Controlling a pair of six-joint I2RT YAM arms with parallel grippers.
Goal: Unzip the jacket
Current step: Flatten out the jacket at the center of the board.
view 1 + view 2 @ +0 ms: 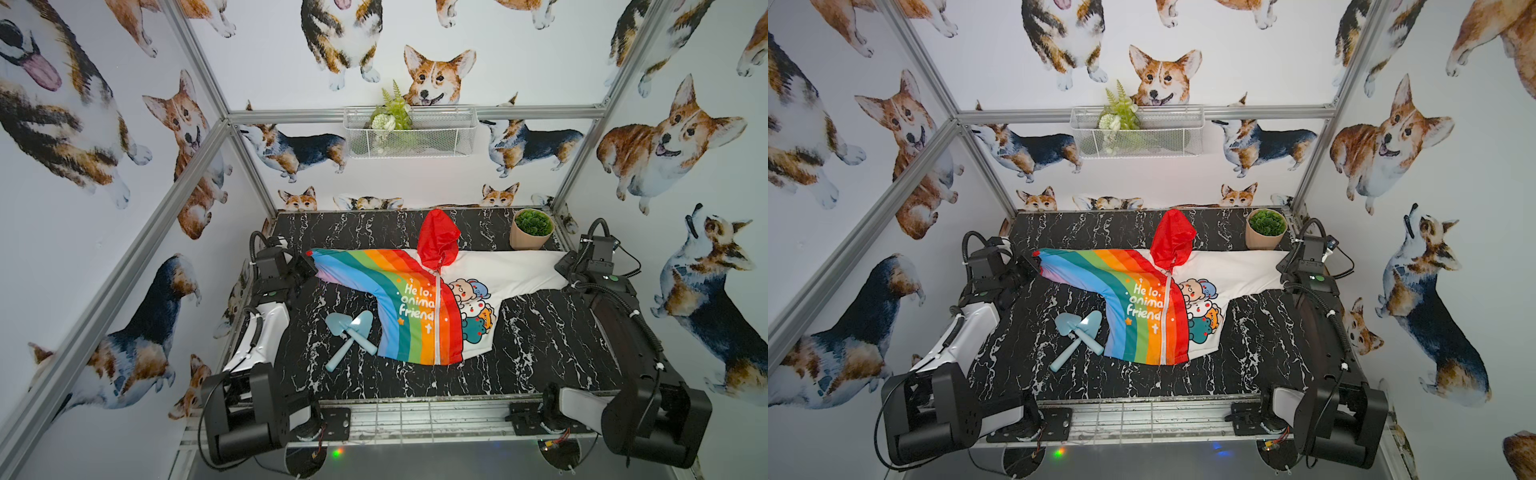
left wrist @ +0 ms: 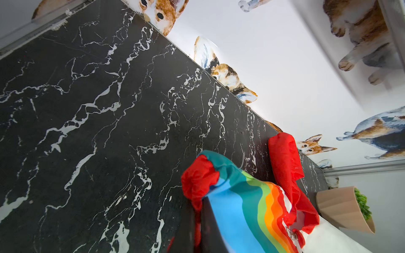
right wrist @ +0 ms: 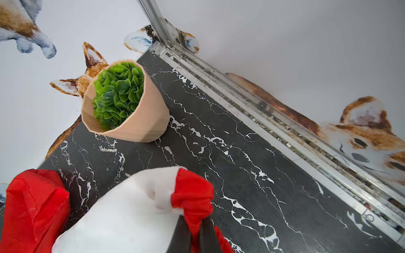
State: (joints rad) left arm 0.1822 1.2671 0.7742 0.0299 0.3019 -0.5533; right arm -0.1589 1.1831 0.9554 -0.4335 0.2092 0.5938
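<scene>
Two pincers are each clamped on a sleeve end of the jacket [image 1: 415, 303], which lies front-up in the middle of the black marbled counter [image 1: 540, 340] with its arms stretched out to either side. The left pincer [image 1: 308, 264] is closed on the red cuff [image 2: 198, 179] of the rainbow-striped sleeve [image 1: 349, 266], and its wrist view shows the dark fingers [image 2: 210, 227] pinched together with the red fabric bunched between them. The right pincer [image 1: 564, 266] is closed the same way on the red cuff [image 3: 192, 192] of the white sleeve [image 1: 511, 270]; in its wrist view the cuff is gathered into the narrow gap between the two fingers [image 3: 182, 232]. The red hood [image 1: 438, 237] points toward the back wall. The white zipper [image 1: 437, 324] runs down the front between the rainbow half and the half with the cartoon animals, and it looks done up from collar to hem (the small metal pull [image 2: 291, 233] sits up by the collar). A potted plant [image 1: 532, 230] stands upright at the far right corner of the counter, just behind the white sleeve. Two pale blue toy shovels [image 1: 349, 336] lie crossed just beside the striped edge of the jacket, on the left arm's side. A white wire basket [image 1: 411, 133] holding greenery hangs on the back rail.
</scene>
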